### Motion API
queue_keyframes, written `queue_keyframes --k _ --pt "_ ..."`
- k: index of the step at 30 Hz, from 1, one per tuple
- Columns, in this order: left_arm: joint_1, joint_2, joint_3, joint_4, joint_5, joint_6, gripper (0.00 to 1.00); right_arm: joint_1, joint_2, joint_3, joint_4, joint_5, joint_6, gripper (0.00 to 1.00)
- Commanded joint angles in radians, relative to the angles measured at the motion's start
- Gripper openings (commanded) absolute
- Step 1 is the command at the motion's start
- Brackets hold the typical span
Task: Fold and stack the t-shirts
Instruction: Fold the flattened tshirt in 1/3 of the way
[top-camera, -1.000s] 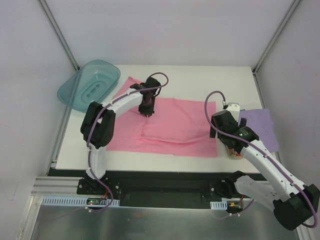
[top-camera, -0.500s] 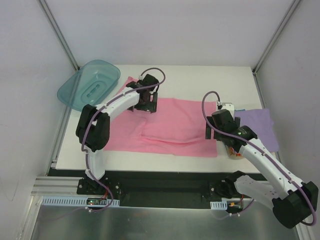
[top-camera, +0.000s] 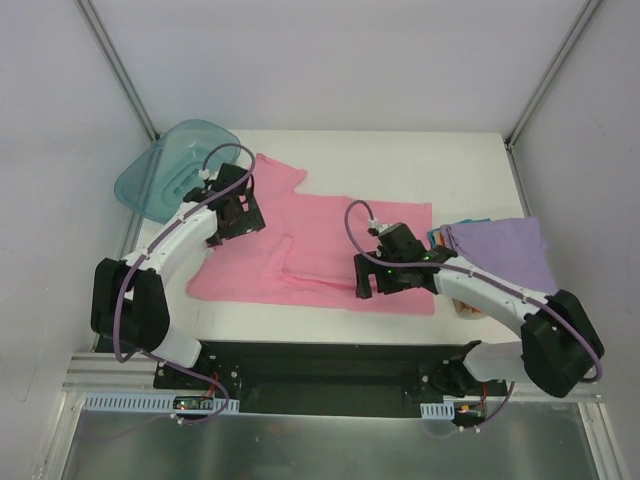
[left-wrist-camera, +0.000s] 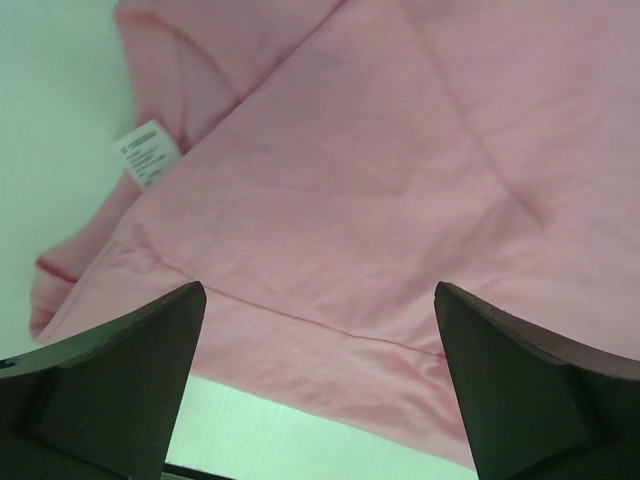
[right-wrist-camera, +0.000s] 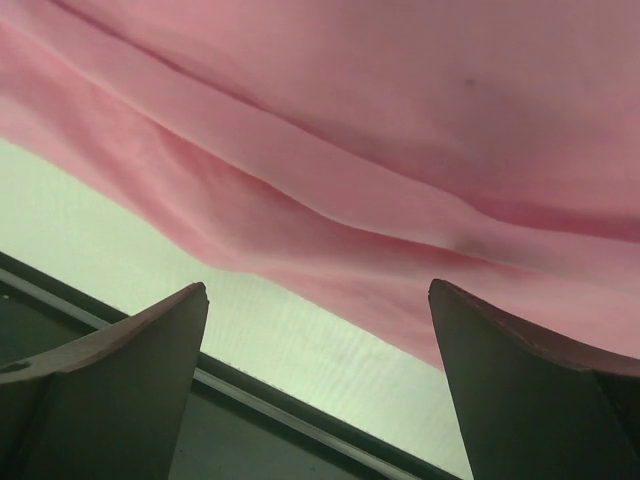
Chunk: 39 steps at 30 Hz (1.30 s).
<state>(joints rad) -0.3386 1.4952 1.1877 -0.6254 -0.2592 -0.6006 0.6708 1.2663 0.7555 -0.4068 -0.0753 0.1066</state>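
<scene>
Two slim robot arms of one build, the left arm (top-camera: 180, 238) and the right arm (top-camera: 492, 296). Each has smooth white tubular links joined by bulky matte-black joint housings. A thin purple cable (top-camera: 226, 147) runs along each arm and loops free near the wrist. Each arm grows out of a black base (top-camera: 178, 373). In the close wrist views, the left gripper (left-wrist-camera: 320, 300) and the right gripper (right-wrist-camera: 318, 300) each have two fingers (left-wrist-camera: 115, 385). These are dark, nearly black wedges with flat faces and blunt tips.

Pink t-shirt (left-wrist-camera: 380, 180) label (left-wrist-camera: 148, 153) print unreadable
</scene>
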Motion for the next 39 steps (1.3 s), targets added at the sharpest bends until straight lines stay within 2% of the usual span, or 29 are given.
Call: queue_keyframes --k 1,4,8,14,19,28,33,39 --pt "0.065 -0.064 -0.138 0.052 0.084 -0.067 0.99 0.072 0.091 0.057 0.146 -0.076 0.08 0.97" --pt "0.085 -0.089 -0.192 0.073 0.092 -0.073 0.99 0.084 0.154 0.076 0.184 -0.092 0.108 0.97" --pt "0.098 -0.098 -0.221 0.087 0.101 -0.073 0.99 0.085 0.217 0.11 0.184 -0.023 0.104 0.96" --pt "0.108 -0.098 -0.247 0.105 0.107 -0.073 0.99 0.079 0.261 0.197 0.126 0.147 0.074 0.97" --pt "0.124 -0.108 -0.258 0.112 0.112 -0.067 0.99 0.058 0.3 0.242 0.051 0.196 0.082 0.97" --pt "0.138 -0.087 -0.246 0.145 0.136 -0.071 0.99 0.041 0.128 0.176 -0.053 0.287 0.105 0.96" --pt "0.138 -0.035 -0.223 0.181 0.167 -0.077 0.99 0.041 0.004 0.108 -0.082 0.246 0.122 0.97" --pt "0.142 0.063 -0.2 0.208 0.173 -0.087 0.99 0.041 0.013 0.025 -0.083 0.209 0.142 0.96"
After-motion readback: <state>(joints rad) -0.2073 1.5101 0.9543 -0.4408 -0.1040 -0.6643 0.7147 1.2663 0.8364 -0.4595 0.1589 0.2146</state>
